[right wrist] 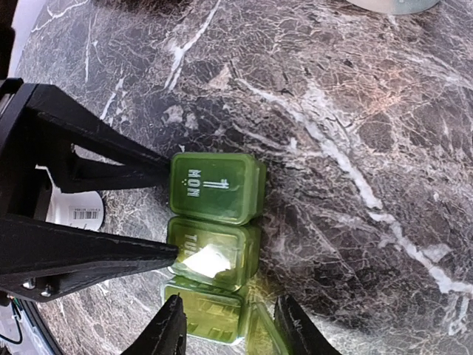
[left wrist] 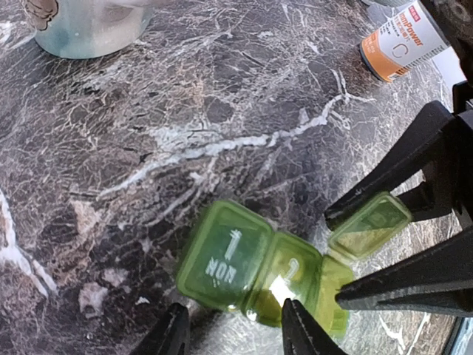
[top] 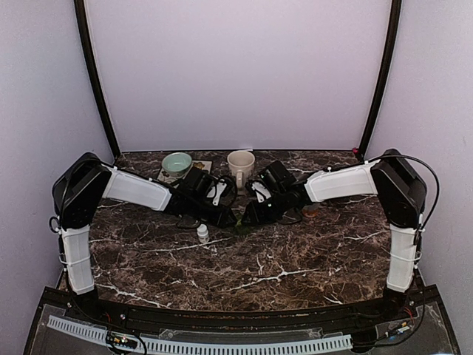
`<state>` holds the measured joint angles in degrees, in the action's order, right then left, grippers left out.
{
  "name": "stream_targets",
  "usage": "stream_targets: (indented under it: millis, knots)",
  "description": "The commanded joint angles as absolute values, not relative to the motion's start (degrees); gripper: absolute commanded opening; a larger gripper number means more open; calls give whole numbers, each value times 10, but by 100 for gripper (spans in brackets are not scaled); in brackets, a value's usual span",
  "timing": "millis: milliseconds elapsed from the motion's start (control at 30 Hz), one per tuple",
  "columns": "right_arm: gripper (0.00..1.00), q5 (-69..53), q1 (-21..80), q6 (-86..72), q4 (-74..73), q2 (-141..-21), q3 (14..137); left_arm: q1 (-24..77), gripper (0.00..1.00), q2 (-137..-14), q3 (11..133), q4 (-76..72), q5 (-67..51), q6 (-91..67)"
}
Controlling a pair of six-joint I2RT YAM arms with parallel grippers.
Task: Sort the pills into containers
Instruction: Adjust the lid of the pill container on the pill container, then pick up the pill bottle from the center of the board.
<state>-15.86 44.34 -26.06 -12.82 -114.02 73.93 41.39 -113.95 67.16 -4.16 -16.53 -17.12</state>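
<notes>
Pill box (right wrist: 214, 214) first: it lies flat on the marble table (right wrist: 355, 111), between the two arms. Its MON and TUE lids are down and a further lid is tipped up at the right arm's end. We judge it light, stiff and slick, likely to skate on polished stone, with thin hinged lids that could snap. So we would pinch the body across its long sides, never by a lid. Our left gripper (left wrist: 236, 333) has its fingers spread, tips at the box's side by MON and TUE, clamping nothing. Our right gripper (right wrist: 229, 329) has fingers apart about the open-lid end; whether they press it we cannot tell. Farther off stand a bottle (left wrist: 403, 44) with an orange label, a mug (top: 241, 164) and a bowl (top: 177, 163).
</notes>
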Motion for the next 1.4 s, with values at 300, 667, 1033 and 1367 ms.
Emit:
stream_targets:
  millis: [300, 667, 1033, 1367]
  knots:
    - [42, -96, 431, -262, -103, -1102, 729, 418, 42, -1095, 672, -30, -180, -173]
    - [50, -1, 443, -222, -91, -1017, 700, 417, 57, -1034, 669, -33, -91, -196]
    - [54, 205, 553, -120, -103, -957, 731, 408, 71, -864, 507, -175, 31, -234]
    - [100, 315, 592, -124, 208, -843, 593, 438, 89, -696, 366, -345, 134, -127]
